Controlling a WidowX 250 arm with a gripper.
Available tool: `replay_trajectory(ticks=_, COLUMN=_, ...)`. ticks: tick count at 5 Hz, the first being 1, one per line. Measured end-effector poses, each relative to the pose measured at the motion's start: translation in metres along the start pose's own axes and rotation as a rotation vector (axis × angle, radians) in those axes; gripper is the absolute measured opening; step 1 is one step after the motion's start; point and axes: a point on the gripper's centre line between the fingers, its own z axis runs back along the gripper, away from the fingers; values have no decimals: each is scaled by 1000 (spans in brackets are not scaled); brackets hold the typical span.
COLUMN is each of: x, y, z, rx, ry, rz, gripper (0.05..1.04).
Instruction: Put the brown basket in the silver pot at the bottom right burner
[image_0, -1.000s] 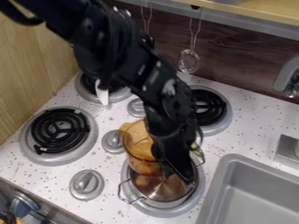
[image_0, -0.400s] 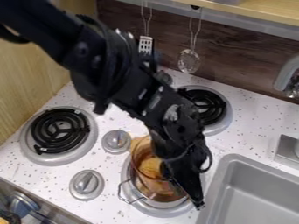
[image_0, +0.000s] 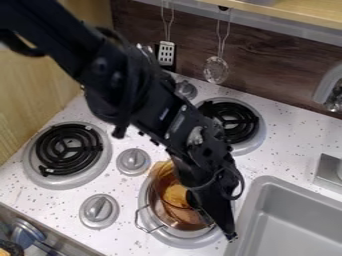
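I see the basket (image_0: 176, 194) tilted, its lower part inside the pot (image_0: 190, 233), its upper end past the rim. My claw (image_0: 222, 227) is over the pot's right side; I can't tell whether it's spread or closed. The pot sits on the burner (image_0: 189, 244), left of the sink (image_0: 261, 187).

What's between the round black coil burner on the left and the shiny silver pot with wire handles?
A round grey knob and a second grey knob sit on the white speckled counter between the burner and the pot, in the camera view.
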Motion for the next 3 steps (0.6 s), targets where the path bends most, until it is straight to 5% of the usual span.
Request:
replay_trajectory(ticks=1, x=-2, y=6, z=-2, rx=22, ry=3, rz=-17, gripper=124)
replay_trajectory(ticks=2, x=-6, y=8, z=-2, rx=35, ry=32, rz=12, gripper=314)
replay_trajectory(ticks=3, x=-6, y=10, z=0, rx=53, ry=40, rz=26, gripper=611)
